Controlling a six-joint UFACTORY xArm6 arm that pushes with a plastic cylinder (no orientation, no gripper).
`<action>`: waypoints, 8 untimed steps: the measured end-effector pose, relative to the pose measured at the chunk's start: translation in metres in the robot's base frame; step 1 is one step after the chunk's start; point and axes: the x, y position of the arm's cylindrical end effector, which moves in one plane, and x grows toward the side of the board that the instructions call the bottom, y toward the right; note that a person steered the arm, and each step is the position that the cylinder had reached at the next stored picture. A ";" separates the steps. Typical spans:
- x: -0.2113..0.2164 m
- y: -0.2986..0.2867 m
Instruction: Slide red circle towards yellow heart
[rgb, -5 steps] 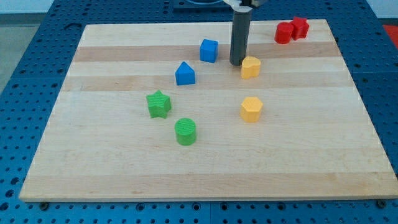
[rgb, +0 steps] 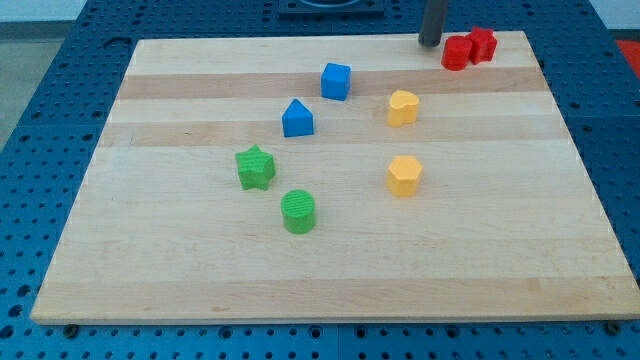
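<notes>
Red circle against another, perhaps star-shaped, red block

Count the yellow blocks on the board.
2. One yellow block sits right of the blue cube; the other yellow block lies directly below it, toward the view's bottom. None appears hidden.

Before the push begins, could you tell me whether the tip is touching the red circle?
Apart: the camera view shows a strip of board between my tip and the red circle.

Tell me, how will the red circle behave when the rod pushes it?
The red circle looks squat and flat-bottomed, so it should slide, not tip. Its round side may let it slip off my tip, just to its left. The red block touching it may move along.
</notes>
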 end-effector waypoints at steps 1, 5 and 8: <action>-0.002 0.012; 0.113 0.038; 0.101 0.064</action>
